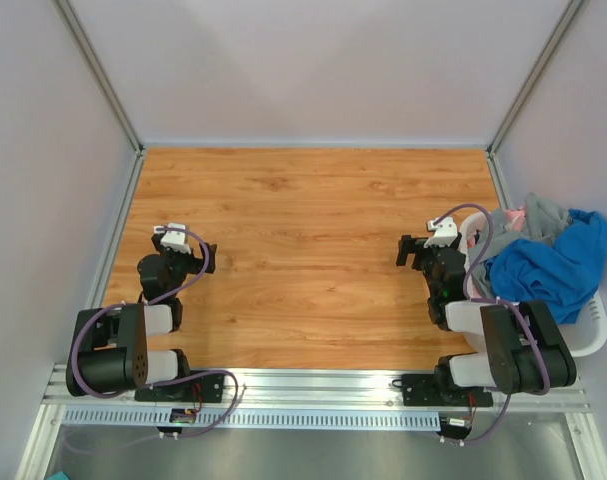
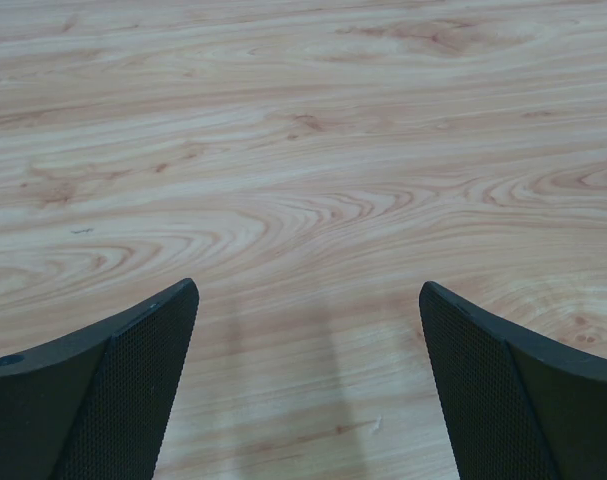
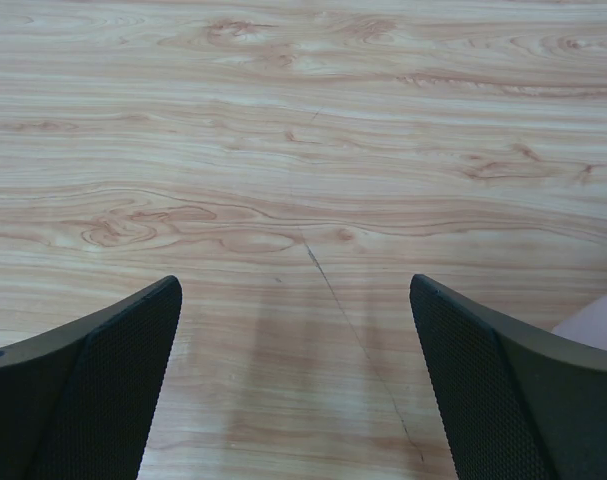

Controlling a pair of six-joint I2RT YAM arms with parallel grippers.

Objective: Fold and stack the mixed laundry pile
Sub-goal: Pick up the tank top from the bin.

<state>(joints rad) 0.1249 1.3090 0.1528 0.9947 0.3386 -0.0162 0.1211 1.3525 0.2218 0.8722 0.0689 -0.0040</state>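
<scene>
The laundry pile (image 1: 548, 255) lies in a white plastic basket (image 1: 590, 335) on the table, at its right edge. A bright blue garment (image 1: 553, 265) is on top, a grey one (image 1: 543, 215) behind it, and a bit of pink (image 1: 516, 215) shows at the back. No orange garment shows. My left gripper (image 1: 211, 251) is open and empty over the left of the wooden table (image 1: 313, 250); its wrist view (image 2: 308, 300) shows only bare wood between the fingers. My right gripper (image 1: 402, 250) is open and empty, just left of the basket; its wrist view (image 3: 295, 295) shows bare wood.
Grey walls enclose the table on the left, back and right. An aluminium rail (image 1: 323, 385) runs along the near edge with both arm bases on it. A thin scratch (image 3: 353, 330) crosses the wood under the right gripper.
</scene>
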